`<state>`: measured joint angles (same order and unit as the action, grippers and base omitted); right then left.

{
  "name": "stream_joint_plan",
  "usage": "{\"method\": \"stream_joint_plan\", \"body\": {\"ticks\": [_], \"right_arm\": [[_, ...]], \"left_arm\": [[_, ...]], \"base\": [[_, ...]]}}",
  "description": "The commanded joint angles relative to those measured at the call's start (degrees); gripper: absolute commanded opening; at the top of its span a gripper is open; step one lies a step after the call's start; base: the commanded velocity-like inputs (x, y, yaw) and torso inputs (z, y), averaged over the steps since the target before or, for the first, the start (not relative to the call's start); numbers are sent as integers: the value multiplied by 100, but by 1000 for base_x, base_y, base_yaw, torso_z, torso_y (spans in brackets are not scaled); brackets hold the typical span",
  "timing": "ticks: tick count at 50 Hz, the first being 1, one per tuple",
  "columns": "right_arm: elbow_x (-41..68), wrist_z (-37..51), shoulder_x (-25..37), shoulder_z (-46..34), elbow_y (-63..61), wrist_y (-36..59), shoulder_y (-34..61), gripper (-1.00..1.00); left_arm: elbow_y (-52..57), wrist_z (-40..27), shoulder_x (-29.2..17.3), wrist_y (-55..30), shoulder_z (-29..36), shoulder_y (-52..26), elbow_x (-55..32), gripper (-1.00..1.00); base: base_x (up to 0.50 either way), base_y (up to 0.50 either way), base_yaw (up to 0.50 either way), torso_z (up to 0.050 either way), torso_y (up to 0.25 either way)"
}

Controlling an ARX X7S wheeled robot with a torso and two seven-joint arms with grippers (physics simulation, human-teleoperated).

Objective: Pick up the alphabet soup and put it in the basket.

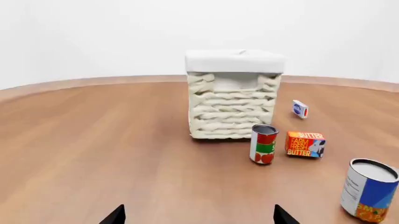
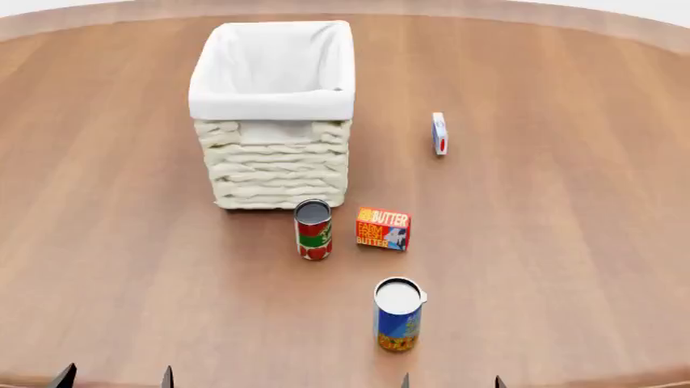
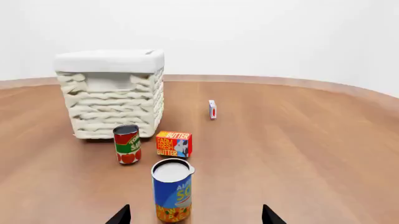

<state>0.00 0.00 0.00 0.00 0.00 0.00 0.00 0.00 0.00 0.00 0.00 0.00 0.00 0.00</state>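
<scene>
1. The alphabet soup (image 2: 397, 315) stands upright near the table's (image 2: 561, 242) near edge, a little right of centre, its pale lid up.
2. The right gripper (image 2: 451, 381) shows only two dark fingertips at that near edge, spread apart with nothing between them; the soup sits just ahead, towards the left fingertip, not touching.
3. The left gripper (image 2: 115, 377) hangs at the near-left edge, tips likewise apart and well clear of the soup.
4. The basket (image 2: 271, 153) stands towards the far edge, left of centre.
5. Between basket and soup stand a red-and-green can (image 2: 313, 229) and a butter box (image 2: 383, 229).
6. A small white box (image 2: 439, 133), possibly a carton, lies right of the basket.
</scene>
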Motion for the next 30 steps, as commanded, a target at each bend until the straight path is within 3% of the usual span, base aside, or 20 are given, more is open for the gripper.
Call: {"method": "stream_joint_plan", "body": {"ticks": [1, 3, 5, 14, 30], "right_arm": [[137, 173, 137, -176, 124, -98, 32, 100], [242, 196, 186, -210, -717, 426, -75, 100], [197, 226, 234, -288, -808, 243, -125, 100], [269, 388, 404, -458, -2825, 1187, -323, 100], [512, 553, 591, -579, -4706, 2395, -257, 100]], "left_arm": [[0, -64, -57, 0, 64, 0, -56, 100], [459, -190, -90, -305, 91, 48, -20, 100], [1050, -340, -143, -502, 141, 147, 38, 100], [3386, -643, -292, -1557, 334, 483, 307, 100], [5740, -824, -395, -2977, 384, 544, 148, 100]], "base": [[0, 0, 0, 0, 0], [0, 0, 0, 0, 0], [0, 0, 0, 0, 0], [0, 0, 0, 0, 0], [0, 0, 0, 0, 0]]}}
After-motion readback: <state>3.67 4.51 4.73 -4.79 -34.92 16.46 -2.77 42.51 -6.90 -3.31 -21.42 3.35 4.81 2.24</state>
